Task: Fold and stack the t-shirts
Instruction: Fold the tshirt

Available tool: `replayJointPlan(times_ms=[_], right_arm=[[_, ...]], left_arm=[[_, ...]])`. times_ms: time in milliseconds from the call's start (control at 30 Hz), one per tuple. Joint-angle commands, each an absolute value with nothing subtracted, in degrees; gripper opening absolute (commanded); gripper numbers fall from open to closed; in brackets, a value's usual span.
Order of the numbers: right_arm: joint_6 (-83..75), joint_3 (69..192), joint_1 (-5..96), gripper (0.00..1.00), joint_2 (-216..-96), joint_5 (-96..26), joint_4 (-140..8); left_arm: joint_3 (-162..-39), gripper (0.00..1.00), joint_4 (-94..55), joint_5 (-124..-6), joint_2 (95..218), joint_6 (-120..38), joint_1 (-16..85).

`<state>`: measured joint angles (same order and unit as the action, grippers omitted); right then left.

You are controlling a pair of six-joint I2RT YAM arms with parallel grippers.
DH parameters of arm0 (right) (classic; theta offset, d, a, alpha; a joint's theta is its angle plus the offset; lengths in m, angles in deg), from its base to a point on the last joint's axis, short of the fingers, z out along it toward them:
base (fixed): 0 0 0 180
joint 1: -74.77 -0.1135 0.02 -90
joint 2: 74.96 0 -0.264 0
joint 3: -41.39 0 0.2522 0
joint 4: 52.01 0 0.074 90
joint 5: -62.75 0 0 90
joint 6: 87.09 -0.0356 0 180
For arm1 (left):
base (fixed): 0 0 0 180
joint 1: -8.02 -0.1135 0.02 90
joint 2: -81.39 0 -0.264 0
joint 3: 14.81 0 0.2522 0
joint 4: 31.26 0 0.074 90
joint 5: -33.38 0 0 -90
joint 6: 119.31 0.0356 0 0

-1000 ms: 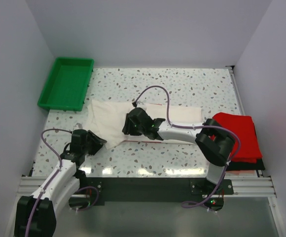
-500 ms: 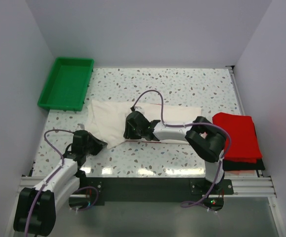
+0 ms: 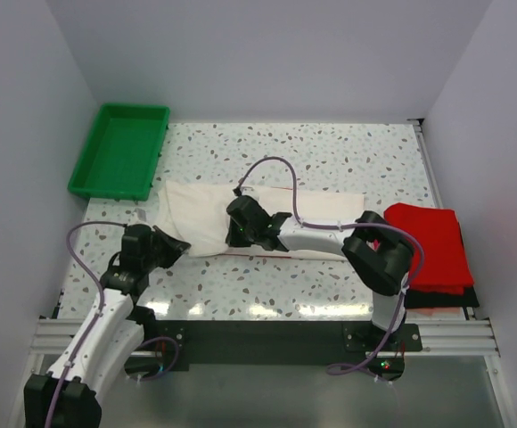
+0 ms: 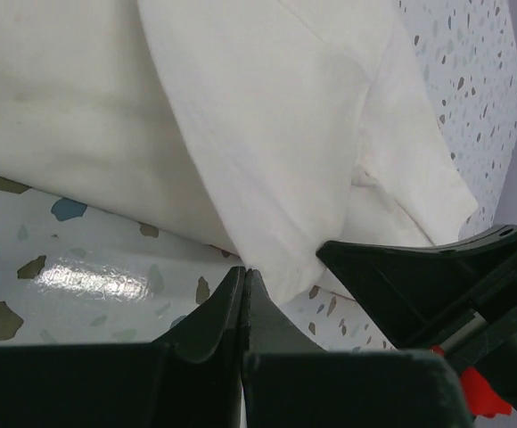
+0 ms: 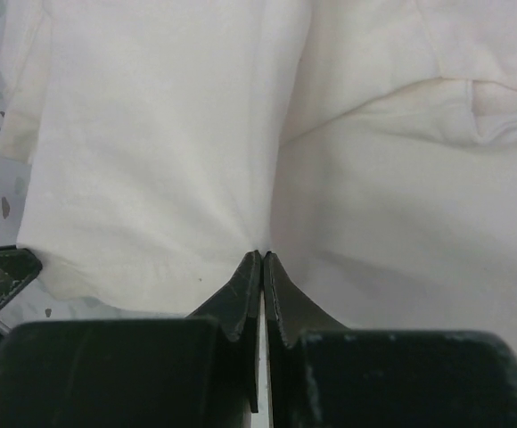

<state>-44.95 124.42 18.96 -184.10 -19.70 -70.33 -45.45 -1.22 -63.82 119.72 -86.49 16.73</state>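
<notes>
The off-white t-shirt (image 3: 321,209) lies spread across the middle of the table, its plain side up. My left gripper (image 3: 180,243) is at its near left edge, jaws shut on the hem (image 4: 243,272). My right gripper (image 3: 237,234) rests on the shirt just right of it, shut on a pinched fold of the cloth (image 5: 263,254). The shirt fills much of both wrist views (image 4: 241,116) (image 5: 151,134). A folded stack of red t-shirts (image 3: 432,236) sits at the right edge, with a black one (image 3: 446,299) showing underneath.
A green plastic tray (image 3: 120,150) stands at the far left corner of the speckled table (image 3: 330,152). White walls close in the left, back and right sides. The right gripper's black finger (image 4: 419,276) shows close by in the left wrist view.
My left gripper has moved up and slightly forward, toward the shirt. The shirt's pointed near-left corner has drawn in and flattened. The right gripper has barely shifted.
</notes>
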Motion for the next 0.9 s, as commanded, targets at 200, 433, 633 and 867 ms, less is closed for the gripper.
replayJointPlan(times_ms=[200, 433, 633, 867], right_arm=[[-43.14, 126.25, 19.05, 0.19, -175.6, -17.05, -73.68], [-46.83, 122.57, 19.57, 0.39, -173.57, -15.29, -72.1], [-47.98, 123.61, 19.58, 0.38, -177.25, -17.22, -70.61], [-48.94, 128.27, 19.49, 0.38, -184.29, -19.25, -69.46]], left_arm=[[-54.75, 0.0, 4.04, -61.46, 118.31, -83.36, 16.99], [-63.28, 0.0, 4.74, -56.81, 123.4, -80.11, 16.9], [-66.88, 0.0, 3.42, -53.02, 128.85, -78.09, 16.2], [-67.77, 0.0, 0.88, -53.37, 134.03, -76.68, 14.97]])
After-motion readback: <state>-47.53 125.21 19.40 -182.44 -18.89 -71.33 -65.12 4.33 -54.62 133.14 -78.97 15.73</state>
